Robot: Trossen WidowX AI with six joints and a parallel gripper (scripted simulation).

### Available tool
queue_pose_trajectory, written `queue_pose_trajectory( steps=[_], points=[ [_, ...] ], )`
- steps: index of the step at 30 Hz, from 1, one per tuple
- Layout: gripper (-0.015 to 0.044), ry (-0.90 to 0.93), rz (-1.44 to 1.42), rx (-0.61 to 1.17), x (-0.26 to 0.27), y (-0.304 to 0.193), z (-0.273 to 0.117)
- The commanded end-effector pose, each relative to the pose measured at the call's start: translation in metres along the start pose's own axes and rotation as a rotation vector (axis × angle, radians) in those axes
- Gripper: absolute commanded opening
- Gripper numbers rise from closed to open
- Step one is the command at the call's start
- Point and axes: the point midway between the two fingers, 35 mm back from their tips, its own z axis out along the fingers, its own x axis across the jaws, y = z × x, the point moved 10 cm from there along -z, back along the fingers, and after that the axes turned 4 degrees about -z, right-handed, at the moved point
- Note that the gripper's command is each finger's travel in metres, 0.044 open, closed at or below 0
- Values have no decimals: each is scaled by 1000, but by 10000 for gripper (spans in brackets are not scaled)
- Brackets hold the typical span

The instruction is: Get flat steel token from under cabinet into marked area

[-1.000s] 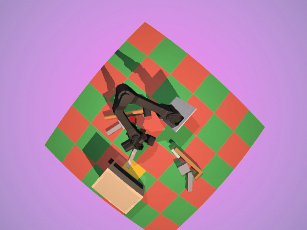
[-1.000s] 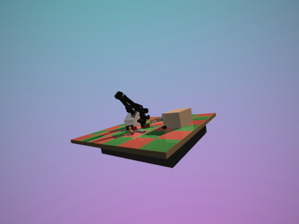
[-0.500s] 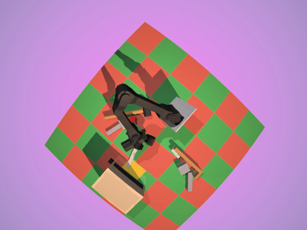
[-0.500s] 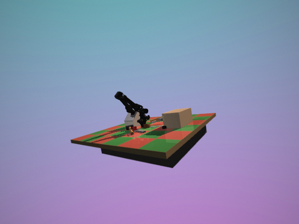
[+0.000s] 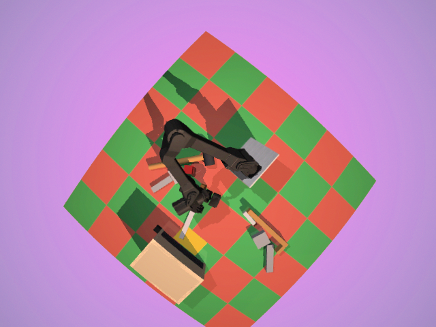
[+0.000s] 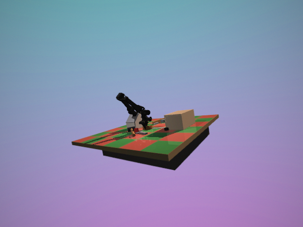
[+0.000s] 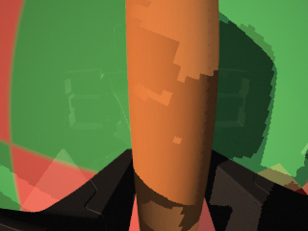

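My gripper [image 5: 200,203] [image 6: 146,126] [image 7: 167,157] is shut on the orange handle [image 7: 168,106] of a tool, low over the table. The tool's pale shaft [image 5: 188,223] [image 6: 158,127] reaches toward the cabinet, and its end is over the yellow marked area [image 5: 195,242], at the shaded edge near the cabinet. Whether the tool touches the table is unclear. The tan cabinet [image 5: 167,270] [image 6: 173,122] stands behind the area, with a dark slotted front. The steel token cannot be made out in any view.
A red block [image 5: 189,170], a long orange bar [image 5: 158,165] and a grey bar [image 5: 161,183] lie beside the arm. On the other side lie an orange hooked bar [image 5: 266,227], a grey block [image 5: 261,239], another grey bar [image 5: 269,258] and a small white piece [image 5: 249,218].
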Motion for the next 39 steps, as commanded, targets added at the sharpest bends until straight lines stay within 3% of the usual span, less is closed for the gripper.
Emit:
queue_pose_trajectory(
  steps=[1, 2, 39],
  points=[
    [19, -2, 5, 0, 0, 0, 0],
    [0, -2, 5, 0, 0, 0, 0],
    [0, 1, 56, -1, -2, 40, 0]
  ],
)
